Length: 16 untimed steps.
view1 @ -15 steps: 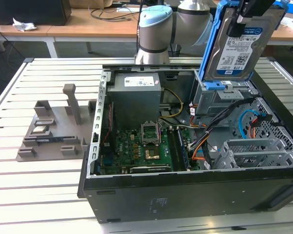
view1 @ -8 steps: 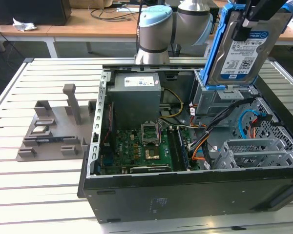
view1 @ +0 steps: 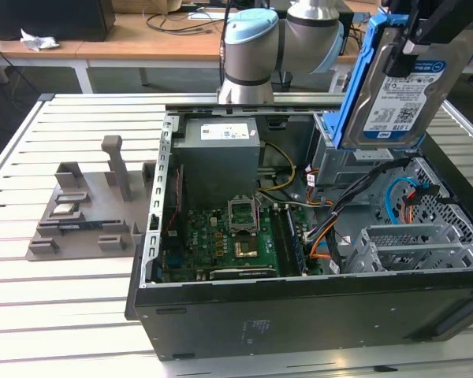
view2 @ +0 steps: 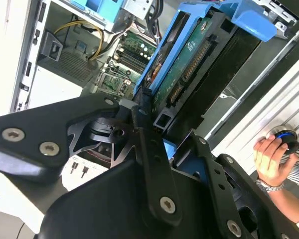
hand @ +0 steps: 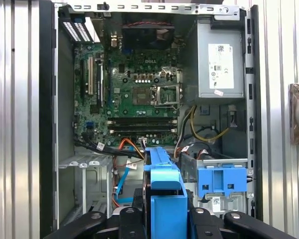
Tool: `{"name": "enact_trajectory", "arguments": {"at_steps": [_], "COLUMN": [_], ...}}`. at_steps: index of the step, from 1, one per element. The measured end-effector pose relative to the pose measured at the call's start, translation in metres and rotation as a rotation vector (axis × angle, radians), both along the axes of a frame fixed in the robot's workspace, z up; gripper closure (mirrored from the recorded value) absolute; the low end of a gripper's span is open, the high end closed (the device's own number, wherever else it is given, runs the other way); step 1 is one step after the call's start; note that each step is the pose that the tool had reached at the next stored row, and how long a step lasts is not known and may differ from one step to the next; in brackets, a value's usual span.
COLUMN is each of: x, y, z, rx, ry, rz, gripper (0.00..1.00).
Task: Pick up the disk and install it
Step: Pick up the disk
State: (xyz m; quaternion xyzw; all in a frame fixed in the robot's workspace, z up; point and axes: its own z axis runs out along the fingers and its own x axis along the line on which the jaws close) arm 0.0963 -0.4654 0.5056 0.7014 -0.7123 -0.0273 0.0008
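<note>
A robotics lab or workshop: an open computer case (view1: 299,315) on a slatted metal bench (view1: 55,299), cable-strewn desks (view1: 134,46) behind.

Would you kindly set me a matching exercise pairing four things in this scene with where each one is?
1 disk
2 power supply
3 motherboard
4 grey fixture

A on the slatted table, outside the case
B green, lying flat inside the case
C clamped in the jaws above the open case
D grey box inside the case, white sticker

Pairs: 1-C, 2-D, 3-B, 4-A
</note>
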Motion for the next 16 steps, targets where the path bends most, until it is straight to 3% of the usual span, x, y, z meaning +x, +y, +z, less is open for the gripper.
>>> {"name": "enact_trajectory", "arguments": {"at_steps": [11,12,16], "x": [0.002,0.002,0.003], "y": [-0.0197,-0.0237,-0.0319], "z": [-0.0002,-0.0002,-0.0002], "rx": [-0.0001,0.0000,-0.0001], "ry": [0.0000,0.0000,0.0000], "rz": [0.000,0.000,0.000], "gripper": [0.63,0.63,0.63]}}
